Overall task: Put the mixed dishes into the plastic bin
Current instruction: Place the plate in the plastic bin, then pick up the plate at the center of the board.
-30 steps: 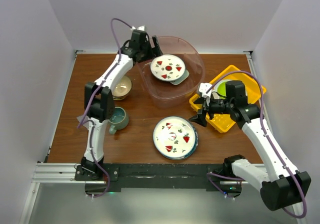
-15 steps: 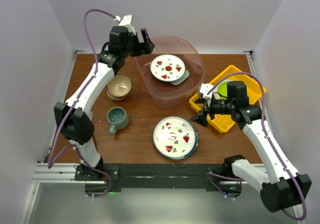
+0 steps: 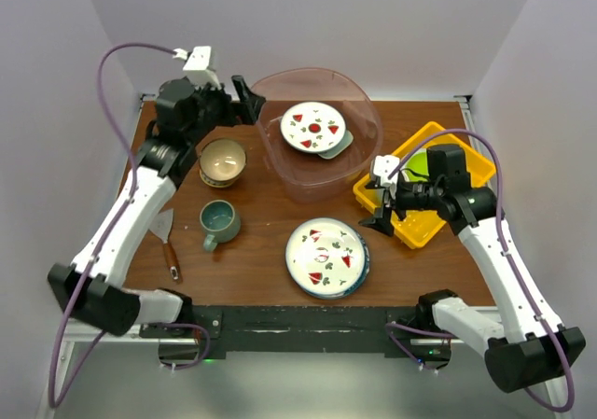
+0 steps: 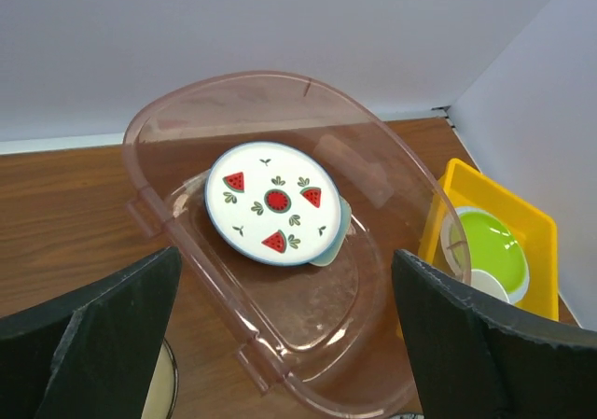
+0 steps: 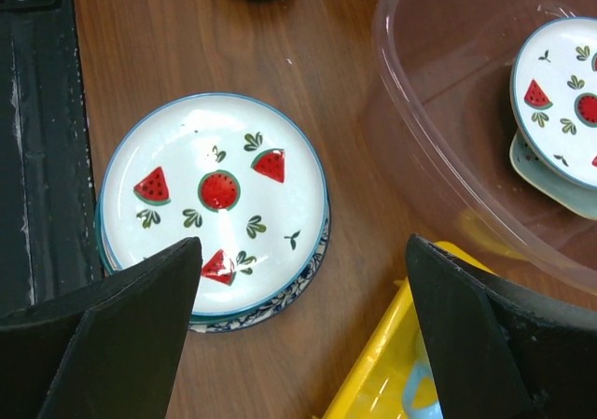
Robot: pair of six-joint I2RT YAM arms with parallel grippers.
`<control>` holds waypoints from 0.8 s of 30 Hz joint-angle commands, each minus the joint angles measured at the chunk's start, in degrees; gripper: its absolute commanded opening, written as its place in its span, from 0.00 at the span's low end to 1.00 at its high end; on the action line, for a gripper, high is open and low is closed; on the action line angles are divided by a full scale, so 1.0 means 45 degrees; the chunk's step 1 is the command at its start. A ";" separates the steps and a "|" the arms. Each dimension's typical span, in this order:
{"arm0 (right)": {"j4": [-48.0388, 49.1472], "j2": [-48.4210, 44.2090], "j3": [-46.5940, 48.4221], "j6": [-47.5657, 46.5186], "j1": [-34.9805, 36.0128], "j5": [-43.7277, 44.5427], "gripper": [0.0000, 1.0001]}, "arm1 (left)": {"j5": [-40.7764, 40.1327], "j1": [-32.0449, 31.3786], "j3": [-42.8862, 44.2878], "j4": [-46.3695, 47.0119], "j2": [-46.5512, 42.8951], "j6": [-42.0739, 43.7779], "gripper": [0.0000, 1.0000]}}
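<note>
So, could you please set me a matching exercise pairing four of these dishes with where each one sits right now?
Things: 1 teal mug; 2 lime-green plate; 3 pale mint tray; 4 tan bowl.
Places: A in the yellow tray; B in the plastic bin, under a watermelon plate; C on the table, just left of the bin; D on the table, left of the plate stack.
Pairs: 1-D; 2-A; 3-B; 4-C.

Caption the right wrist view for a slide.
Open right claw poised near the stacked watermelon plate, plastic bin alongside.
</note>
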 commanded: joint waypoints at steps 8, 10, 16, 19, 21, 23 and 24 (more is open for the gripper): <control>-0.1664 0.0163 0.0870 -0.2387 -0.0059 -0.1114 0.98 | 0.1346 0.0156 -0.4654 0.1404 -0.4771 0.1490 1.00; -0.2193 0.0163 0.0773 -0.3306 -0.0040 -0.1446 0.98 | 0.1366 0.0156 -0.5628 0.1366 -0.5647 0.1743 1.00; -0.2411 0.0319 0.0499 -0.4033 -0.0040 -0.1974 0.98 | 0.1327 0.0156 -0.7817 0.1326 -0.7738 0.2426 1.00; -0.2274 0.0436 0.0518 -0.3877 -0.0040 -0.2188 0.98 | 0.1405 0.0156 -0.8774 0.1385 -0.8445 0.2662 1.00; -0.2176 0.0534 0.0499 -0.3819 -0.0040 -0.2286 0.98 | 0.1405 0.0156 -0.9361 0.1443 -0.8796 0.2760 1.00; -0.2156 0.0631 0.0499 -0.3818 -0.0040 -0.2365 0.98 | 0.1464 0.0156 -0.9618 0.1483 -0.8895 0.2780 1.00; -0.2156 0.0670 0.0480 -0.3838 -0.0040 -0.2365 0.98 | 0.1483 0.0156 -0.9754 0.1483 -0.8992 0.2741 1.00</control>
